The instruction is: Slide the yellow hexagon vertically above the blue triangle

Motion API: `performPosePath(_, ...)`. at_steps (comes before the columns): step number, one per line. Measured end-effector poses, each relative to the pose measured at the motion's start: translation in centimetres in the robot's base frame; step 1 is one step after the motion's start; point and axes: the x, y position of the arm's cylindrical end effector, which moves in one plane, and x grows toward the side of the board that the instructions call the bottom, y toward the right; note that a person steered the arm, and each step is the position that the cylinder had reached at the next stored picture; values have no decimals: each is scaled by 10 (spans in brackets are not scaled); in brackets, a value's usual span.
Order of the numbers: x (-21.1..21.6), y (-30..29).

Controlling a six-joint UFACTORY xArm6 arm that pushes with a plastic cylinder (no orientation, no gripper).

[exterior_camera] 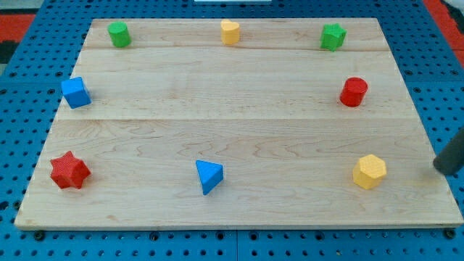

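The yellow hexagon (370, 171) sits near the board's lower right. The blue triangle (209, 176) lies at the lower middle, well to the hexagon's left. My tip (439, 170) enters at the view's right edge, at about the hexagon's height and a short way to its right, not touching it. Only the rod's lower end shows.
On the wooden board (232, 101): a green cylinder (119, 34) top left, a yellow heart-like block (230, 32) top middle, a green star (333, 37) top right, a red cylinder (354, 92) right, a blue cube (75, 93) left, a red star (69, 171) lower left.
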Motion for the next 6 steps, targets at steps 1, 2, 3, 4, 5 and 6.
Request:
performPosePath(1, 11, -79)
performPosePath(2, -27, -113)
performPosePath(3, -71, -138)
performPosePath(4, -77, -184)
performPosePath(5, -65, -189)
performPosePath(6, -64, -221)
